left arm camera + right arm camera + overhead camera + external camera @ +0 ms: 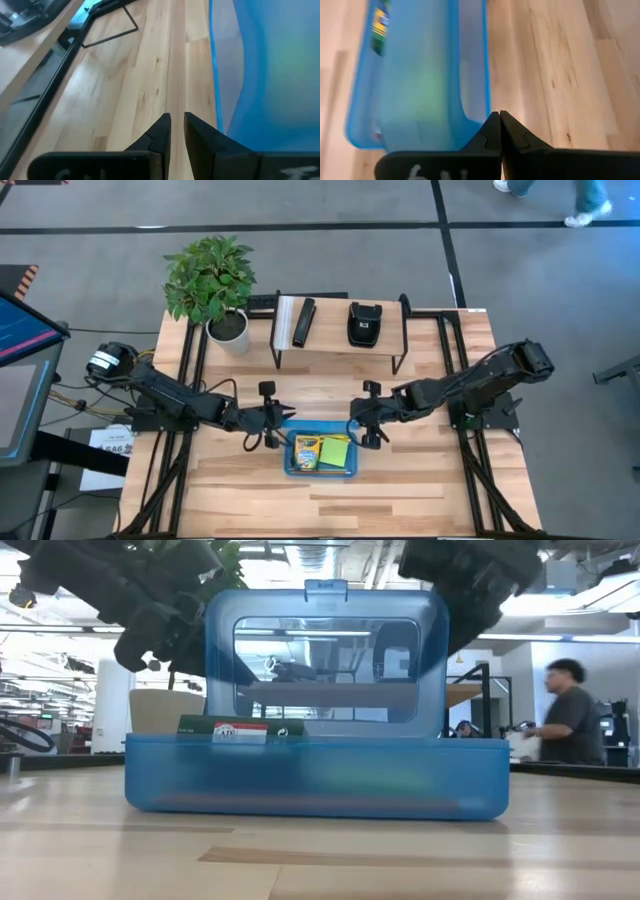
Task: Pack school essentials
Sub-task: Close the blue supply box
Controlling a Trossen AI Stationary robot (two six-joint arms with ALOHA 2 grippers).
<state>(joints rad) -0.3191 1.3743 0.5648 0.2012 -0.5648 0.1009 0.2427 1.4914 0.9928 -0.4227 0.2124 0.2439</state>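
The blue plastic case (322, 453) is sitting at center-bottom of the high view on the bench (420, 490), lid standing up. It's looking light, stiff and a bit slippery, so the rim or lid edge is probably the spot to grab. Inside, the crayon box (306, 451) and sticky-note pad (335, 450) are lying flat – light stuff, easy to pinch by an edge. The left pincer (176, 122) is hovering just left of the case, nearly closed and empty, while the right pincer (498, 120) is just right of it – fully closed, holding nothing.
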